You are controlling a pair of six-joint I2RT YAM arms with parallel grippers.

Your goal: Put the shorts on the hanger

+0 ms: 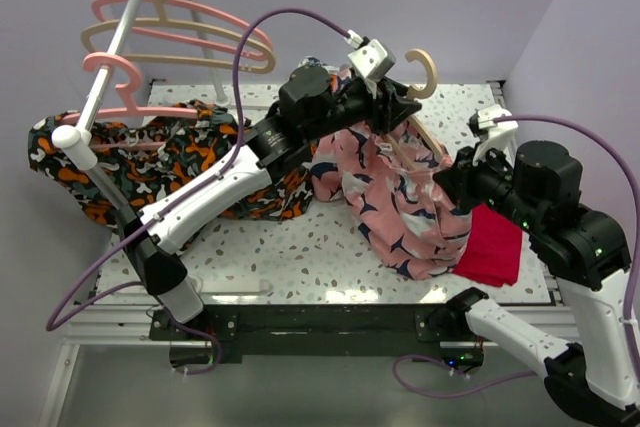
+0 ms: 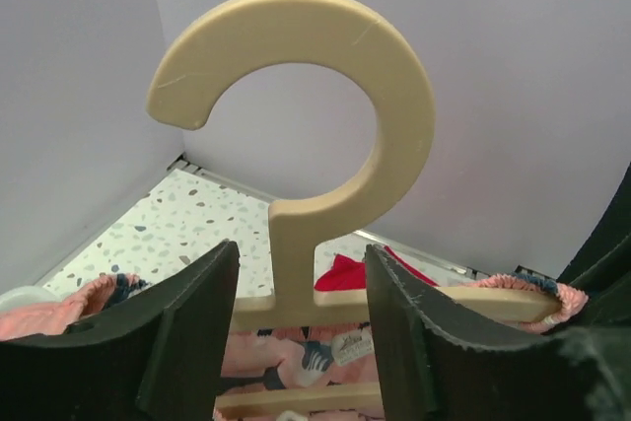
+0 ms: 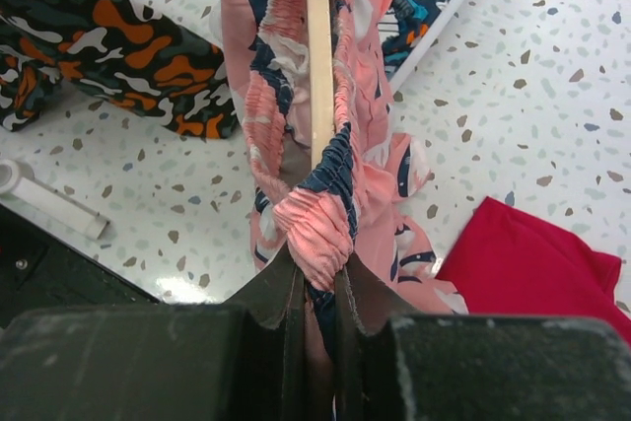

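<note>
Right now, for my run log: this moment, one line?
left gripper open, straddling hanger neck | right gripper shut on shorts waistband, stretched along hanger

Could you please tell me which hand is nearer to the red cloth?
Right. The right hand grips the shorts just beside the red cloth; the left hand straddles the hanger farther back.

The shorts (image 1: 395, 197) hang on the hanger (image 2: 294, 239) above the right half of the tabletop (image 1: 300, 257), toward the far edge, with their lower part lying on the surface. The plain cloth (image 1: 492, 247) lies just right of them, touching, near the near right corner. The patterned garment (image 1: 130, 152) spreads from the left edge toward the middle, beneath a rail (image 1: 122, 32) carrying spare hangers (image 1: 190, 42) over the far left corner.
</note>
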